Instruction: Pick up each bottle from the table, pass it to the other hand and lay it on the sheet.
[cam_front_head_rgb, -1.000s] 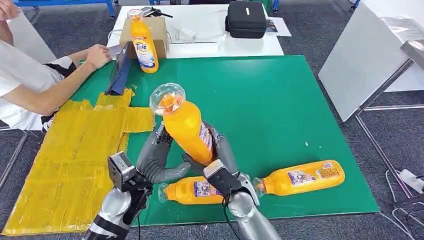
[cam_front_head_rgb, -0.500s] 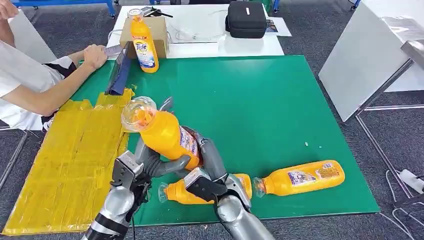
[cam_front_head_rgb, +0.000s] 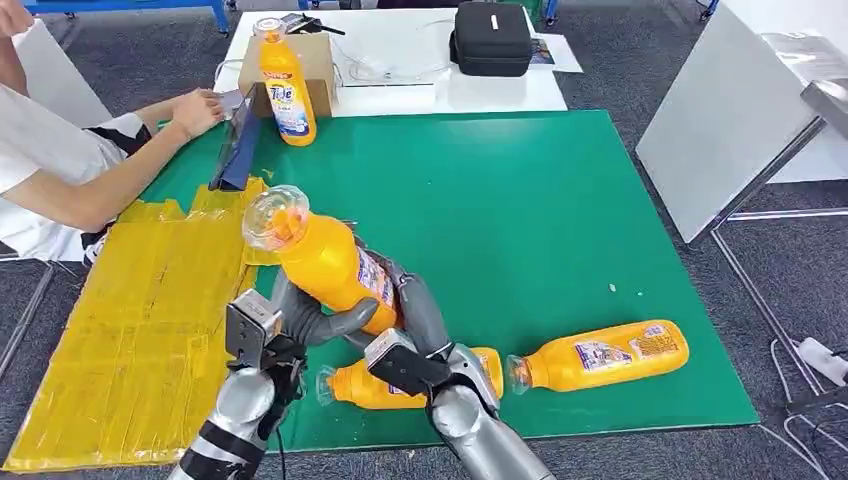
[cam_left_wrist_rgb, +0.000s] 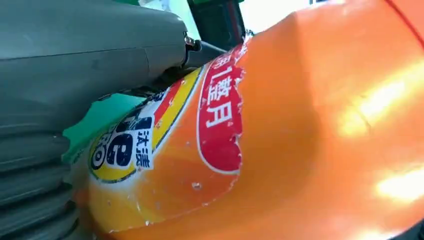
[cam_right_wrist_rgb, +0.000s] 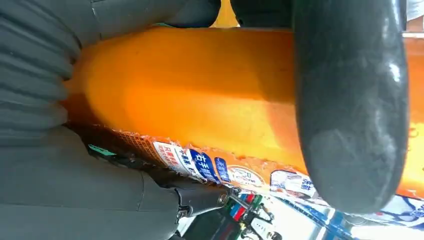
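A grey carpeted floor (cam_front_head_rgb: 600, 60) surrounds the low counter (cam_front_head_rgb: 560, 220), whose top is a green mat; a white table (cam_front_head_rgb: 420, 85) stands beyond it, carrying a black case (cam_front_head_rgb: 492, 38) and a cardboard box (cam_front_head_rgb: 318, 62). A white board (cam_front_head_rgb: 725, 120) leans at the right side. On the counter's left part lies the yellow sheet (cam_front_head_rgb: 130, 320), patched together from taped strips, and a person (cam_front_head_rgb: 60, 170) sits at that side with a hand resting near the counter's far left corner. Above the near half of the mat, a raised orange bottle (cam_front_head_rgb: 325, 262) is tilted, its clear cap pointing up and toward the sheet — both robot hands are on it. The left robot hand (cam_front_head_rgb: 310, 320) wraps the bottle's lower body from the sheet side, fingers curled against the plastic; the right robot hand (cam_front_head_rgb: 415, 310) clasps it from the other side, a dark finger (cam_right_wrist_rgb: 350, 110) lying across the orange wall in the right wrist view. The left wrist view shows the bottle's printed label (cam_left_wrist_rgb: 165, 135) close up (red and yellow, with characters). Two more orange bottles lie on their sides on the mat near the front edge: the right lying bottle (cam_front_head_rgb: 600, 355) in plain sight, the near lying bottle (cam_front_head_rgb: 365, 385) partly hidden behind the right arm. A fourth, the upright bottle (cam_front_head_rgb: 283, 85), stands at the counter's far edge just beside the box.
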